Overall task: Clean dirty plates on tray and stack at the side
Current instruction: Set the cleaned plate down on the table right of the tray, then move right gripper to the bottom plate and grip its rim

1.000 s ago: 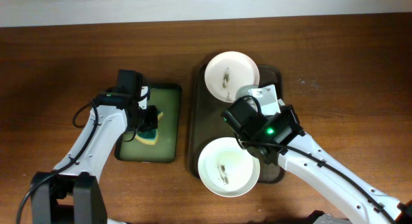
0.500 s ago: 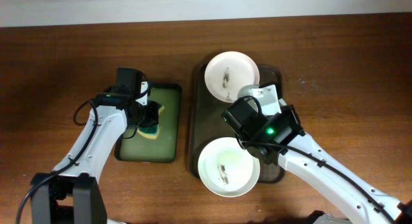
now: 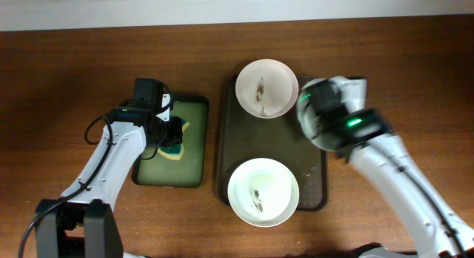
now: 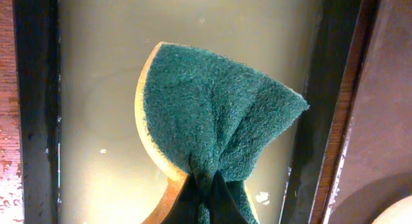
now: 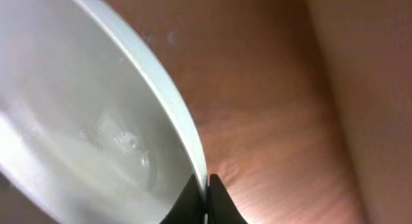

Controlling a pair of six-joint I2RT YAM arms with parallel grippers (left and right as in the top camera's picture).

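Clenching L pincer [image 4: 205,193] on green-topped sponge [image 4: 212,114], pinching scrubby side into a fold, w/ yellow layer showing along left edge. Hanging w/ sponge above small green tray [image 4: 90,69], wet-looking base underneath; can't tell if sponge is touching base. Sitting just left of the big dark tray [image 3: 315,180], both on wood surface [image 3: 74,50].

Grasping rim of held plate [image 5: 77,121] w/ R pincer [image 5: 206,197], fingertips nipping the thin white edge btwn them. Tilting plate steeply, w/ bare wood showing below it in wrist view. Appearing blurred in overhead view, approx at tray's right rim towards far end, partly over surface. Looking glossy inside, w/ faint marks near centre, too blurred to tell what.

Lying on tray, two other plates: far plate [image 3: 266,88] at far end, reaching a bit past far rim; near plate [image 3: 263,191] at near end, overhanging near rim. Showing small dark smudge at centre of each. Keeping well apart, w/ bare tray btwn them.
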